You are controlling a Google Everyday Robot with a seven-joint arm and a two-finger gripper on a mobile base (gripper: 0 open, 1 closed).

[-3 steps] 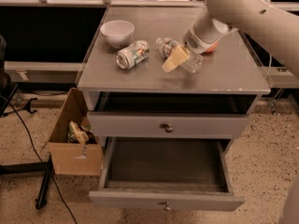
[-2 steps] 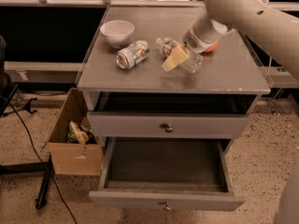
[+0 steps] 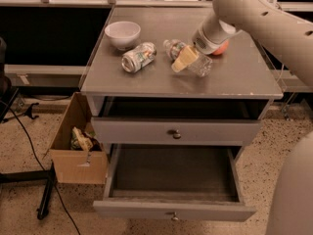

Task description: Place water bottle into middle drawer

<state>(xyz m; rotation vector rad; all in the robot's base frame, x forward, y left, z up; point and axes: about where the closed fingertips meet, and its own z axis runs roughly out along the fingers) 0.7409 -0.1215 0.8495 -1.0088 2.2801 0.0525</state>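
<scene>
The water bottle (image 3: pixel 195 58) lies on its side on the grey cabinet top (image 3: pixel 234 80), white cap toward the back left. My gripper (image 3: pixel 182 60) comes down from the upper right and sits right at the bottle's middle, its tan tip lying across the bottle's near side. The middle drawer (image 3: pixel 173 210) is pulled out wide open below, and its dark bottom (image 3: pixel 171 173) holds nothing.
A silver drink can (image 3: pixel 138 57) lies left of the bottle, and a white bowl (image 3: pixel 122 34) stands behind it. An orange object (image 3: pixel 221 48) shows behind my wrist. The shut drawer front (image 3: pixel 173 131) is above the open drawer. A cardboard box (image 3: pixel 78 148) stands on the floor at left.
</scene>
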